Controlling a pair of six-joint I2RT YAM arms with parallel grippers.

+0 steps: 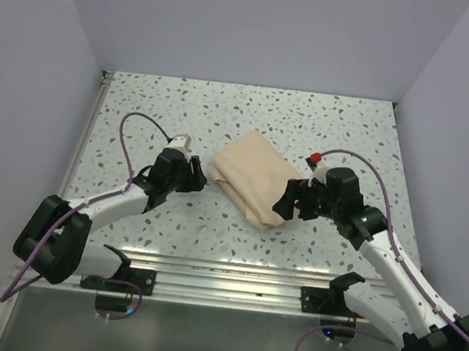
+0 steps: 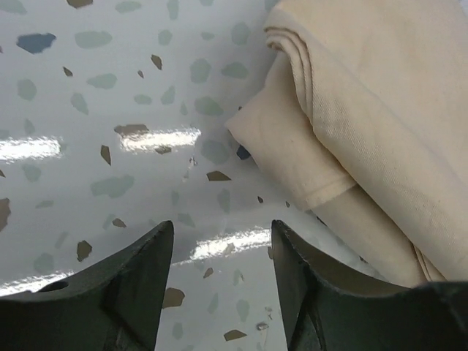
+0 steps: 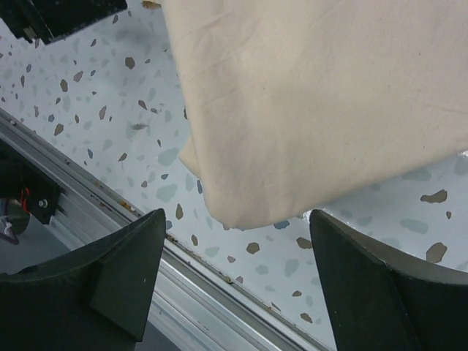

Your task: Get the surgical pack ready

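The surgical pack (image 1: 253,177) is a tan-beige cloth bundle lying folded in the middle of the speckled table. Its layered folded edge shows in the left wrist view (image 2: 365,124), and its rounded near corner in the right wrist view (image 3: 307,102). No tray, instruments or packets show. My left gripper (image 1: 201,176) is open and empty just left of the bundle; in its own view (image 2: 221,234) the jaws stand over bare table. My right gripper (image 1: 289,200) is open and empty at the bundle's right near corner, jaws apart below the cloth (image 3: 238,223).
A metal rail (image 1: 225,268) runs along the table's near edge, also seen in the right wrist view (image 3: 110,212). White walls enclose the table on the left, back and right. Purple cables loop over both arms.
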